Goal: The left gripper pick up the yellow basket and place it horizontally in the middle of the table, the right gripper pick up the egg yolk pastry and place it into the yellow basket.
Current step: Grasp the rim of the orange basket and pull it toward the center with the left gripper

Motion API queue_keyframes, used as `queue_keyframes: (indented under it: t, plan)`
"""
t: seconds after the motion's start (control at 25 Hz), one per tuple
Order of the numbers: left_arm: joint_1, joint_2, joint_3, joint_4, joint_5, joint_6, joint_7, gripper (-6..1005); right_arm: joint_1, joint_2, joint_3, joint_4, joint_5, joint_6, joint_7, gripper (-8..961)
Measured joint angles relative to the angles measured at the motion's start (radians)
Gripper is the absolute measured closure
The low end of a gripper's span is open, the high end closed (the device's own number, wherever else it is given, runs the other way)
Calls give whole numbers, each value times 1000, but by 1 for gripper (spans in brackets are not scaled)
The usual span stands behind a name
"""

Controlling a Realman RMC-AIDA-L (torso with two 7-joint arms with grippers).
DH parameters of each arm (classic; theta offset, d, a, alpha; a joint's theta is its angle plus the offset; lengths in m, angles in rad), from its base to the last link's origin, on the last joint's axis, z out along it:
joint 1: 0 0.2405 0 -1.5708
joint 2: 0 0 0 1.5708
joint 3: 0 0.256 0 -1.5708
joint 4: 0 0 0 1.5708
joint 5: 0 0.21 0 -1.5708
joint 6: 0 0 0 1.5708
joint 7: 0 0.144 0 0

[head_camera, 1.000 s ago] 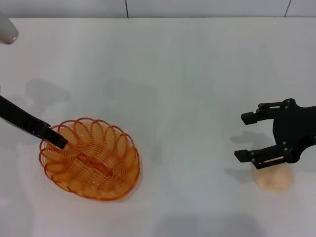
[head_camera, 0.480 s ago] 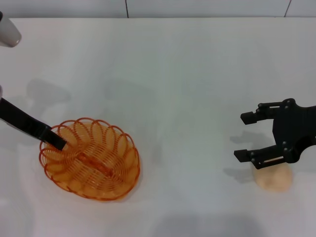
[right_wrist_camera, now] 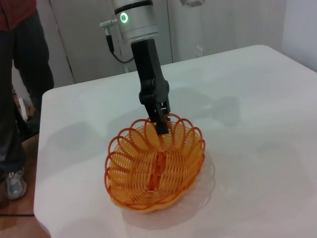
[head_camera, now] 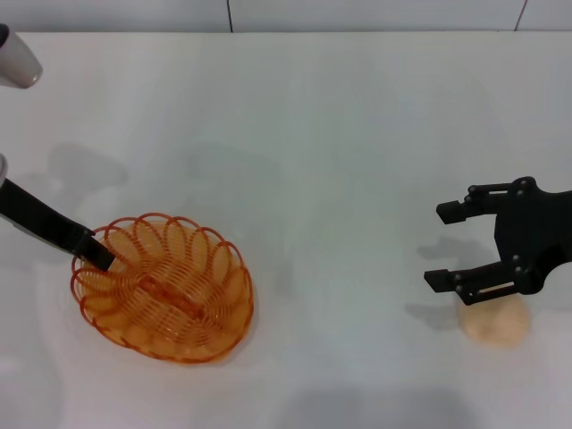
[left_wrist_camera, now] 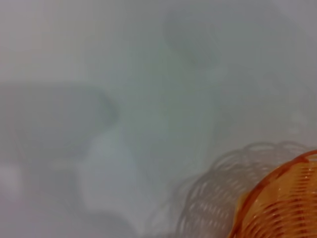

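Fingers (head_camera: pixel 454 212) of the right gripper (head_camera: pixel 447 247) spread wide in the head view, hanging just above and slightly short of the egg yolk pastry (head_camera: pixel 494 322). Probably poised that way to drop over the bun once the basket is set. Pastry resting on the table (head_camera: pixel 313 134) near the right edge, half hidden under the black claw. Over on the far left, the left gripper (head_camera: pixel 96 256) reaching in at a low slant with its tips at the far-left rim of the yellow basket (head_camera: pixel 161 288). Basket sitting flat on the white surface, well off to the left and long axis skewed, so not yet in the middle and not yet horizontal.

From the left wrist camera, only one orange corner of the yellow basket (left_wrist_camera: pixel 280 206) and its wiry shadow on the table (left_wrist_camera: pixel 124 124). No fingers visible, so nothing about the grip to be had from this angle.

From the right wrist camera, clearest look at the left gripper (right_wrist_camera: pixel 161 123): narrow, pinched together on one scalloped loop of the yellow basket (right_wrist_camera: pixel 156 168) rim. Seemingly a rim pinch because the wire bowl is too wide to span. Basket level on the table (right_wrist_camera: pixel 257 124), empty, well apart from the pastry.
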Motion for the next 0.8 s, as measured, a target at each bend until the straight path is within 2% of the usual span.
queue_keyframes:
  t: [0.36,0.48,0.8]
  plan:
    - [-4,3,-1,-5,9,-4,0,786,-2,0,0,-2,1,0,1,111]
    - [-5,6,-1,-4,6,0,2,873,-2,0,1,-2,1,0,1,111]
    - [-8,8,-1,0,2,14,6,904,-2,0,2,-2,2,0,1,111]
